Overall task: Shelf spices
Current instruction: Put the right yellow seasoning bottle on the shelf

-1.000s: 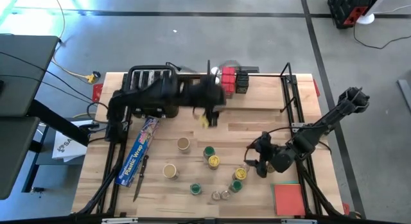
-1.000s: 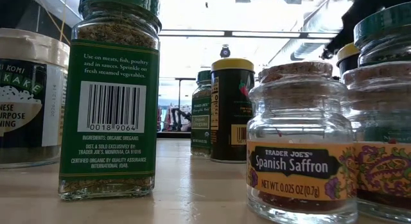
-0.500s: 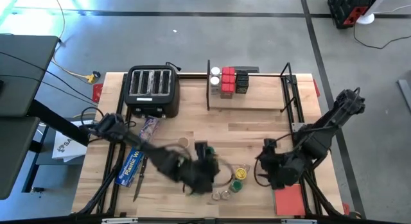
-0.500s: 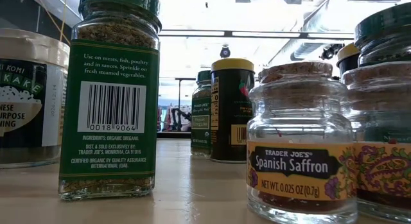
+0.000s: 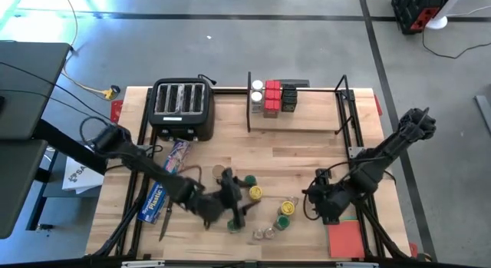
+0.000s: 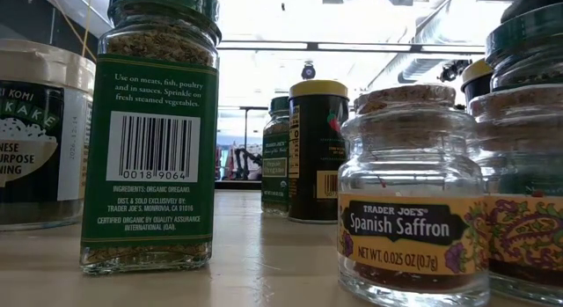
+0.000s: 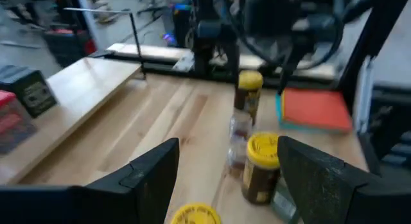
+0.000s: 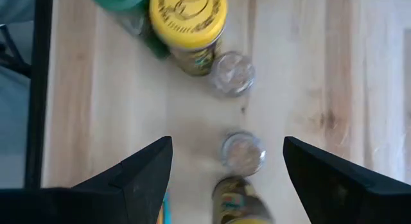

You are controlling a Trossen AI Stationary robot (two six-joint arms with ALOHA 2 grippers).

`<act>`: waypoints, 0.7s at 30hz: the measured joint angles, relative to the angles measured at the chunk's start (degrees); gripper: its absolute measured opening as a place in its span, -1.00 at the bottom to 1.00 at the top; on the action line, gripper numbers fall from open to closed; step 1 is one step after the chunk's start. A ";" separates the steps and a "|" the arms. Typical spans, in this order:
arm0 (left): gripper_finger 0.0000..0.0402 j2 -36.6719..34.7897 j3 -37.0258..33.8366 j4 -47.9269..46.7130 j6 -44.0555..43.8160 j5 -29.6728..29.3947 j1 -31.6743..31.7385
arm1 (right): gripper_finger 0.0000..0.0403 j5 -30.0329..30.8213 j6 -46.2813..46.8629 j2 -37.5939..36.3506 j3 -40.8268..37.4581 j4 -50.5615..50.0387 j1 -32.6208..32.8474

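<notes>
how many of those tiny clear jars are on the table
2. One tiny clear jar and another sit side by side near the front edge; more may be hidden.

Sitting on the light-wood shelf (image 5: 307, 114) are three red rectangular tins (image 5: 271, 97), two black boxes (image 5: 289, 97) and two white-lidded round jars (image 5: 257, 91), while one black four-slot toaster (image 5: 182, 107), one long blue plastic-wrap box (image 5: 163, 183) and one flat red square pad (image 5: 347, 237) are lying on the wooden tabletop (image 5: 307, 153).
</notes>
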 joint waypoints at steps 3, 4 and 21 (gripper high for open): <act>0.29 -2.84 -8.66 14.84 0.49 2.17 2.09 | 0.44 0.12 -2.89 -0.01 0.02 0.54 -2.41; 0.29 -3.28 -10.74 18.71 0.43 2.22 2.62 | 0.44 0.07 -3.85 -0.01 0.02 0.62 -3.22; 0.29 -3.35 -15.55 25.24 1.47 2.10 3.60 | 0.44 -5.01 9.14 -0.80 15.12 -20.33 -0.01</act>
